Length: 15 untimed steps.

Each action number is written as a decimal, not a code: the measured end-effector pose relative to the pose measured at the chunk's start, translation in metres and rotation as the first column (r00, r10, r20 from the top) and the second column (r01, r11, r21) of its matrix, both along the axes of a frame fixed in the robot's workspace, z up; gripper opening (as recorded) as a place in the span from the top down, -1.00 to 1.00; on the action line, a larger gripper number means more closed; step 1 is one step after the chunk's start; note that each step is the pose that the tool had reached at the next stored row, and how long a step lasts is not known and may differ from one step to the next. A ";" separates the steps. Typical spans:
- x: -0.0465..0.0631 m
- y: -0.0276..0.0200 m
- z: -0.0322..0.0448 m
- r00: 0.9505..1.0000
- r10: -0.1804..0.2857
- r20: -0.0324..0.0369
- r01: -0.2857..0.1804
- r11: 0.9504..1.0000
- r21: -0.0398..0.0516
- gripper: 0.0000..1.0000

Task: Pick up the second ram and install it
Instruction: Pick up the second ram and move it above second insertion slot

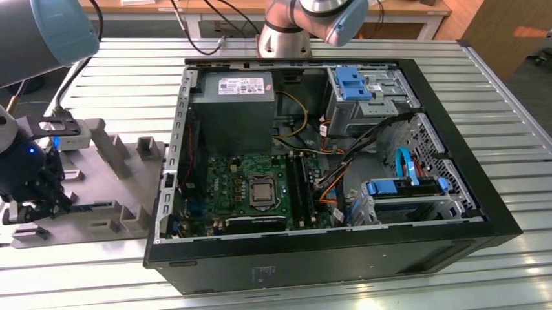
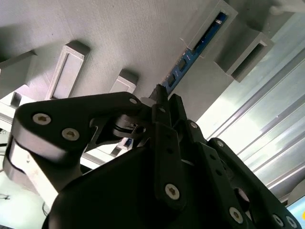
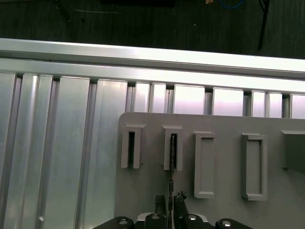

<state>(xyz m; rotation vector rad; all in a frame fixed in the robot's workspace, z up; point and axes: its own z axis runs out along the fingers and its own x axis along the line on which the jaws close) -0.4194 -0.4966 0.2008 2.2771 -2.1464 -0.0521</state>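
Note:
The second ram (image 2: 190, 55) is a thin dark blue stick standing on edge in a slotted block of the grey tray (image 2: 119, 33). In the first wrist view the second ram (image 3: 170, 176) shows edge-on as a thin dark line running from a tray block to my gripper (image 3: 170, 200). The black fingers of my gripper (image 2: 159, 93) are pressed together on the stick's near end. In the exterior view my gripper (image 1: 35, 194) hangs low over the tray (image 1: 121, 194) at the exterior view's left. The green motherboard (image 1: 242, 187) lies inside the open computer case (image 1: 483, 219).
Upright blocks (image 1: 112, 152) stand on the tray around my gripper. The case's black walls rise above the ribbed metal table (image 1: 129, 90). Cables (image 1: 345, 165), a grey power supply (image 1: 233, 110) and blue drive brackets (image 1: 353, 84) crowd the case beside the motherboard. The arm's base (image 1: 285, 39) stands behind the case.

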 end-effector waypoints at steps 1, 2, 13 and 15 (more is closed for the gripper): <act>0.000 0.0000 0.0000 1.000 0.000 0.000 0.000 1.000 0.000 0.58; 0.000 0.0000 0.0000 1.000 0.000 0.000 0.000 1.000 0.000 0.58; 0.000 -0.0004 -0.0005 0.999 -0.044 0.000 0.044 0.999 0.013 0.58; 0.000 -0.0004 -0.0004 0.999 -0.047 0.000 0.047 0.999 0.013 0.58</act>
